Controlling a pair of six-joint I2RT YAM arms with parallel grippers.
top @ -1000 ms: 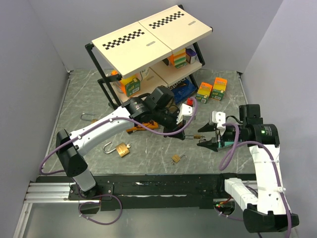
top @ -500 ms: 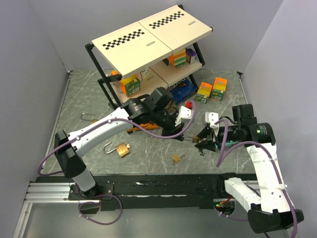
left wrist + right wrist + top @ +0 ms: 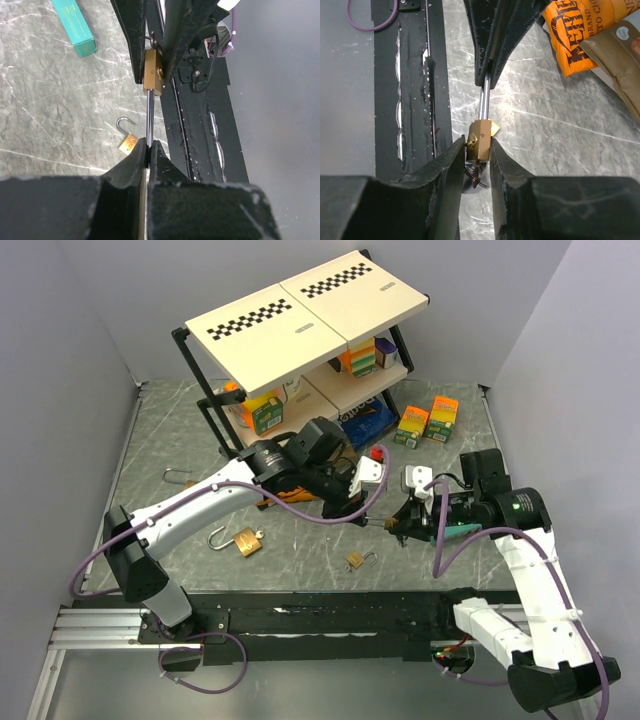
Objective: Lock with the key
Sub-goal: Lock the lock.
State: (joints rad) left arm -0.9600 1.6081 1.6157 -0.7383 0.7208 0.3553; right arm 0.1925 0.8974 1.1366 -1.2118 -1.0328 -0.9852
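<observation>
A grey marbled bench (image 3: 150,440) sits between pale walls (image 3: 60,390), with a black rack (image 3: 300,330) topped in cream, checker-marked boards at its far edge. Above the bench's middle, toward the right edge, the padlock (image 3: 393,524) lies level, its long axis across the bench. Its brass body (image 3: 480,139) points toward the right arm and its steel shackle (image 3: 149,117) toward the left. The left tool (image 3: 148,151) is clamped narrow on the shackle. The right tool (image 3: 479,152) pinches the body.

Tight middle, roomier left
Rack (image 3: 300,330) blocks the back; big padlock (image 3: 247,542) and small padlock (image 3: 355,561) litter the front
</observation>
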